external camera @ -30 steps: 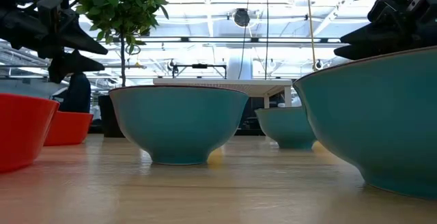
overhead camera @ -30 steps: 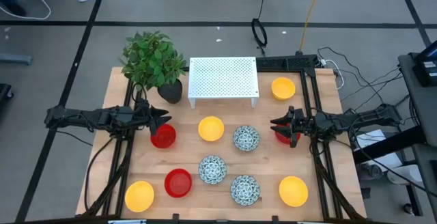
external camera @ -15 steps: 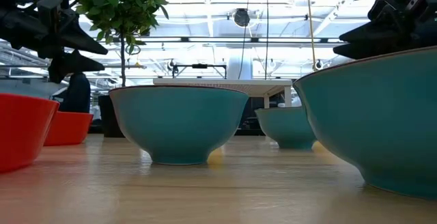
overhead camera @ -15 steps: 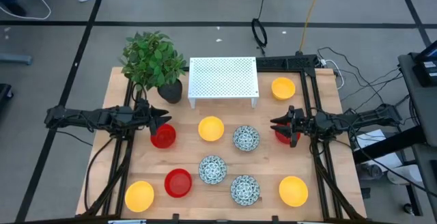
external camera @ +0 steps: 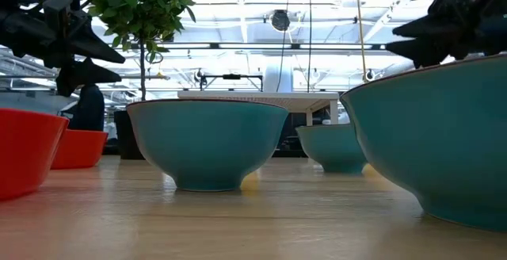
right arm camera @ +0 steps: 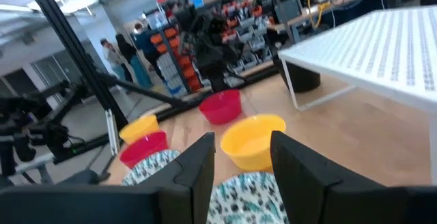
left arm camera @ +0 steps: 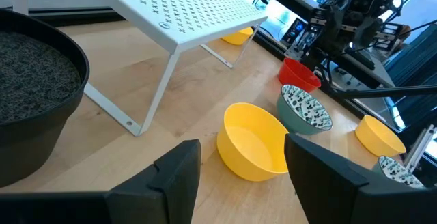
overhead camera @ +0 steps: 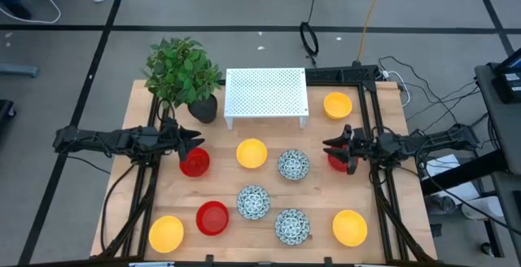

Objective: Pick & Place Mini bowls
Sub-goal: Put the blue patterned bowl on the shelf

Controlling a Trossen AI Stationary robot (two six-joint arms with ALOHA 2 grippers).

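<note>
Under the right end effector (overhead camera: 340, 151), fingers apart, a red mini bowl (overhead camera: 337, 162), seemingly not gripped, left end effector (overhead camera: 189, 140) likewise apart.

Bowls (overhead camera: 251, 153), rack (overhead camera: 266, 94), plant (overhead camera: 183, 73) on table (overhead camera: 391, 195)

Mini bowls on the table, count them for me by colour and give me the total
Yellow: 4, at.
Red: 3, at, and one partly hidden under the right gripper.
White with dark pattern: 3, at.
Total: 10 visible in the high view.
</note>
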